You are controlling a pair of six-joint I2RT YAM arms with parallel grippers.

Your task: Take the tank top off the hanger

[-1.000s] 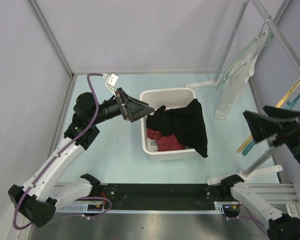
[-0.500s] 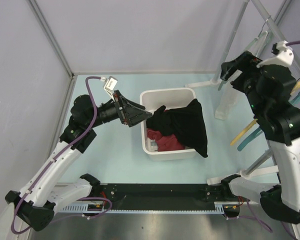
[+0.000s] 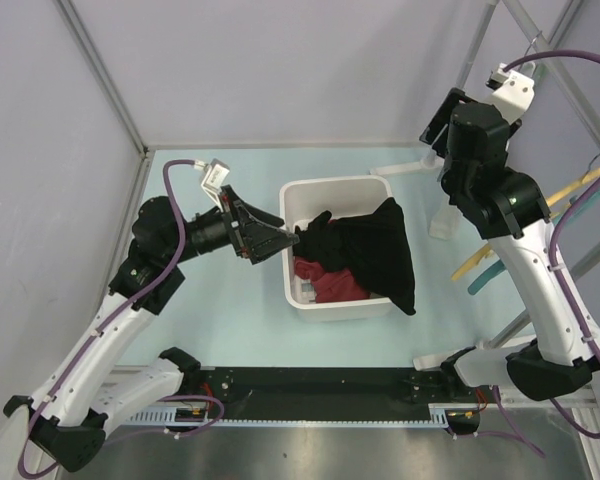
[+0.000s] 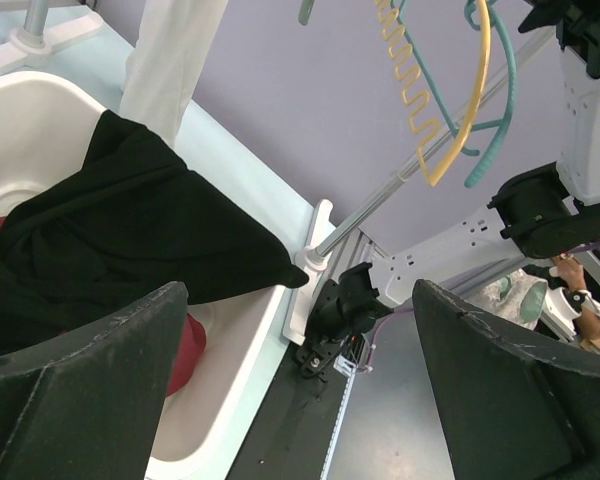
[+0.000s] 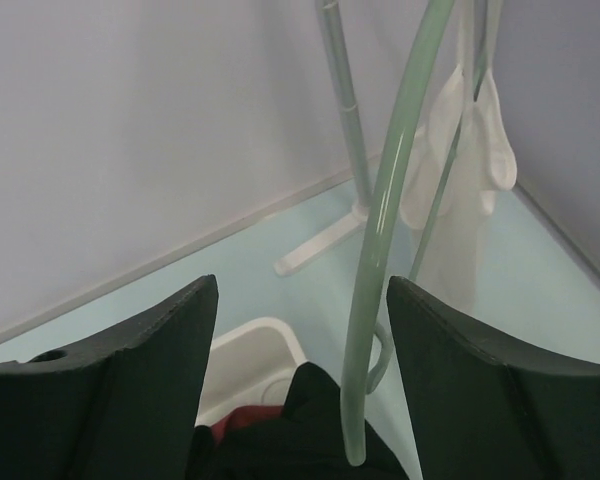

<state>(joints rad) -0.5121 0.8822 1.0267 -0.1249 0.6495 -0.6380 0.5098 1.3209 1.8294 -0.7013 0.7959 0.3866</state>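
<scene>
The white tank top (image 5: 470, 190) hangs by its straps on a pale green hanger (image 5: 380, 250) at the rack's far end. In the right wrist view one arm of that hanger runs down between my right gripper's fingers, close to the right one. My right gripper (image 5: 302, 285) is open and its pads stand clear of the hanger. From above, the raised right gripper (image 3: 438, 135) hides most of the tank top (image 3: 438, 225). My left gripper (image 3: 275, 238) hovers open and holding nothing at the bin's left rim; its wrist view shows the left gripper (image 4: 300, 290) and the tank top (image 4: 170, 60).
A white bin (image 3: 335, 185) in the middle holds a black garment (image 3: 370, 250) and a red one (image 3: 325, 285). A yellow hanger (image 3: 470, 265) and a teal hanger (image 3: 485, 280) hang on the slanted rack rail (image 3: 545, 55). The rack's foot (image 3: 405, 168) lies behind the bin.
My right arm swung down from the right edge to the back of the rack and set its fingers around the green hanger, jaws narrowing a little. The left gripper drifted slightly lower.
</scene>
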